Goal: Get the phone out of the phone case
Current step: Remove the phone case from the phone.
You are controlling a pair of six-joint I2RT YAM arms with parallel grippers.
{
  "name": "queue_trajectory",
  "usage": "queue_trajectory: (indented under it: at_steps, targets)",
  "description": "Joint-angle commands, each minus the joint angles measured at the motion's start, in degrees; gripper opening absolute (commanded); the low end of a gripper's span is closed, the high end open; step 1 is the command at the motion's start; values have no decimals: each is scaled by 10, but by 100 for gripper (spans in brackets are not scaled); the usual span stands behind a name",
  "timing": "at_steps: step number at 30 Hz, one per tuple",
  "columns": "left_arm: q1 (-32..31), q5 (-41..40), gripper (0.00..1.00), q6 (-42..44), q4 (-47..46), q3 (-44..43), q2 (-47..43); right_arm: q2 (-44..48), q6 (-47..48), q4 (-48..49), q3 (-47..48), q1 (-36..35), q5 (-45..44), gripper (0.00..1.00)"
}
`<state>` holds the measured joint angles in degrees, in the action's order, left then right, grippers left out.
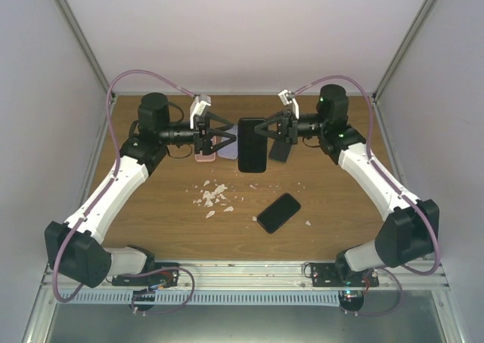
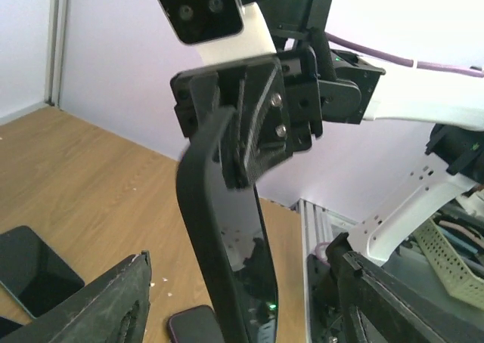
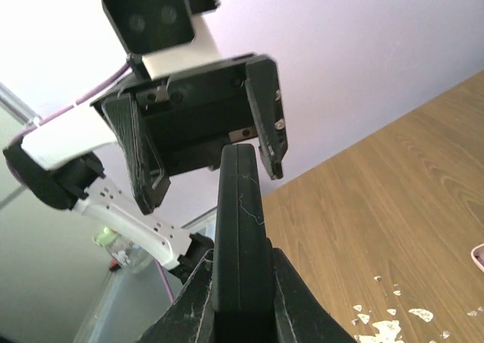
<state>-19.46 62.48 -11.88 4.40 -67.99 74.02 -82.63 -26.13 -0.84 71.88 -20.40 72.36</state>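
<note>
A black phone (image 1: 252, 144) in its black phone case (image 2: 198, 230) hangs in the air over the table, between my two grippers. The glossy screen (image 2: 246, 245) faces the left wrist camera. My right gripper (image 3: 240, 264) is shut on the cased phone's edge (image 3: 240, 207); in the top view the right gripper (image 1: 266, 129) grips its right side. My left gripper (image 2: 243, 260) is open, its fingers (image 2: 113, 305) standing off on either side of the phone without touching. In the top view the left gripper (image 1: 229, 140) is at the phone's left side.
A bare black phone (image 1: 278, 212) lies on the wooden table toward the front. A pink-cased phone (image 1: 203, 156) and a lavender one (image 1: 227, 149) lie under the left gripper, with another dark one (image 1: 281, 151) under the right. White scraps (image 1: 214, 199) litter the middle.
</note>
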Motion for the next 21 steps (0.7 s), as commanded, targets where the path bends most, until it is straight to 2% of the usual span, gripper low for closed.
queue_trajectory:
  at_steps: [1,10,21]
  targets:
    - [4,6,69,33,-3,22,-7,1,-186,193,-20,30,35,0]
    - [-10,1,64,-15,-59,90,-28,-15,-487,498,-74,82,21,0]
    - [-41,-6,60,-52,-86,86,-5,-13,-552,562,-95,87,4,1]
